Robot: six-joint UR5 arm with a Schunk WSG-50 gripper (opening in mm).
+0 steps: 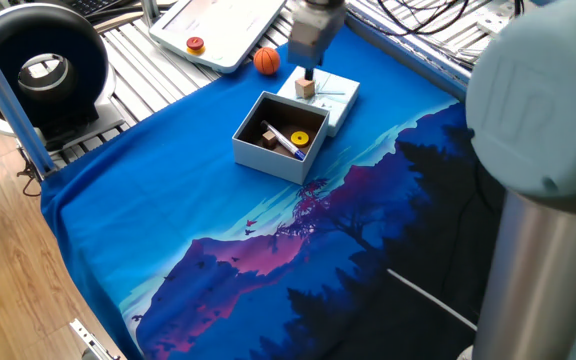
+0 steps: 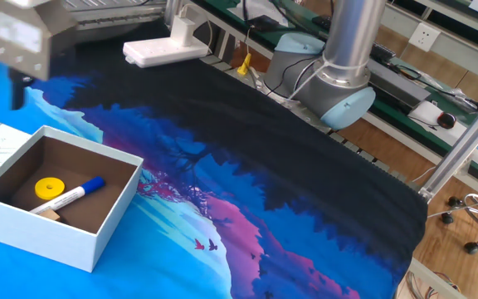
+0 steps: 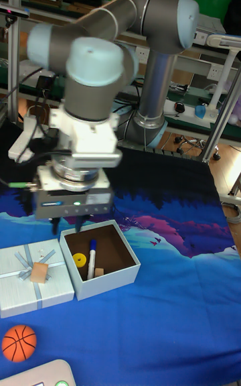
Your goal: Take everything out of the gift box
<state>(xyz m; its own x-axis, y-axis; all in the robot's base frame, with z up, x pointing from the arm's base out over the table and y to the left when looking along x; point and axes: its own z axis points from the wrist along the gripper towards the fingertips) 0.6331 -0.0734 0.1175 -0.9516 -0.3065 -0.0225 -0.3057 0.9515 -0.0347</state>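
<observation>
End effector [image 3: 65, 226] hangs empty, fingers apart, above the lid [image 3: 35, 281]. Directly beneath it a wooden cube [image 1: 308, 87] sits on that lid; orange ball [image 1: 266, 61] beside; gift box [image 1: 279, 135] just below-right holds pen [image 3: 92, 256], yellow disc [image 2: 49, 188], another cube [image 3: 98, 272].

A blue cloth-covered table [image 1: 168, 200] carries the gift box [image 1: 251, 150], lid [image 3: 57, 289] and orange ball [image 1: 266, 61].

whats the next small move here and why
Probably swing the open, empty gripper over the gift box and descend on the yellow disc. One wooden cube already sits on the lid and the ball is out; disc, pen and another cube remain inside.
</observation>
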